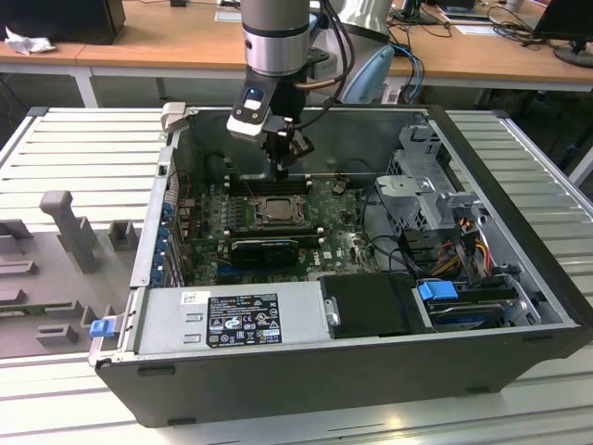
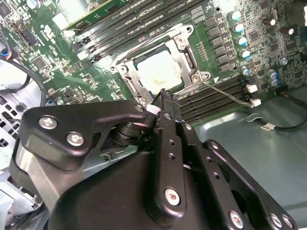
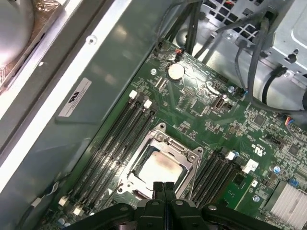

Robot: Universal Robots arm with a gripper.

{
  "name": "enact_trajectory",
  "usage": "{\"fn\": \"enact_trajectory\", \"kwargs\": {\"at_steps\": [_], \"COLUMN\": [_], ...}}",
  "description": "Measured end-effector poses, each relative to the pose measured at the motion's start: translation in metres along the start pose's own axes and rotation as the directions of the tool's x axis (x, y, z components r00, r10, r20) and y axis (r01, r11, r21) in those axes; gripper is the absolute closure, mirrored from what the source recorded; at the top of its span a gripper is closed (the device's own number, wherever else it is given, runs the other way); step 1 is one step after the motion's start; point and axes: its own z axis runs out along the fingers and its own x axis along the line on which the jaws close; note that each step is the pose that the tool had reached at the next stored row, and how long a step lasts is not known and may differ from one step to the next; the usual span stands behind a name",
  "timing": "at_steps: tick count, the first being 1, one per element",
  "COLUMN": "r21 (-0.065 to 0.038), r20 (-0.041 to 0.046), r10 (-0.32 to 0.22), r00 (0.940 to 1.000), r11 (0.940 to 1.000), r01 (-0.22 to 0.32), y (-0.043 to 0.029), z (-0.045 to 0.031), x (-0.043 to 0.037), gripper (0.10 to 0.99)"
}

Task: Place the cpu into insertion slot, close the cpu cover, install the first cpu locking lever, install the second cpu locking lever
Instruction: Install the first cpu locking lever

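The cpu (image 2: pixel 158 72) lies flat in the insertion slot (image 2: pixel 125 82) on the green motherboard, pale and square. The silvery cpu cover (image 2: pixel 186 48) lies down around it, its window framing the chip. A thin metal locking lever (image 2: pixel 225 92) sticks out sideways from one socket corner over the black memory slots. My gripper (image 2: pixel 163 93) hovers just above the socket's edge with its fingers together and nothing between them. In the first wrist view the gripper (image 3: pixel 163 186) sits at the rim of the cover (image 3: pixel 180 149), next to the cpu (image 3: pixel 160 167). In the exterior view the gripper (image 1: pixel 285 159) hangs above the cpu (image 1: pixel 276 211).
The open computer case (image 1: pixel 306 371) walls the board in. Long black memory slots (image 3: pixel 117 139) flank the socket. Cables (image 1: pixel 384 222) and a metal drive cage (image 1: pixel 426 181) stand on the exterior view's right, and a grey power supply (image 1: pixel 232 320) sits in front. A grey fixture tray (image 1: pixel 56 269) lies outside.
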Motion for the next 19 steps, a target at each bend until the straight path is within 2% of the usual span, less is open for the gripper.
{"fn": "enact_trajectory", "kwargs": {"at_steps": [4,8,12,13,16,17,19], "r21": [-0.001,-0.003,-0.004,-0.006,-0.008,-0.009,-0.011], "r20": [-0.0023,-0.0063,-0.0083,-0.0105,-0.0132,-0.0149,-0.0167], "r10": [-0.042,-0.118,-0.157,-0.201,-0.254,-0.29,-0.328], "r00": [0.9991,0.993,0.9876,0.9795,0.967,0.957,0.9446], "r11": [0.9991,0.993,0.9876,0.9796,0.9671,0.9571,0.9447], "r01": [0.042,0.118,0.157,0.201,0.254,0.29,0.328], "y": [0.0,0.0,0.0,0.0,0.0,-0.0002,-0.0005], "z": [0.0,0.0,0.0,0.0,0.0,0.0002,0.0003], "x": [0.0,0.0,0.0,0.0,0.0,0.0,0.0001], "gripper": [0.98,0.98,0.98,0.98,0.98,0.98,0.98]}}
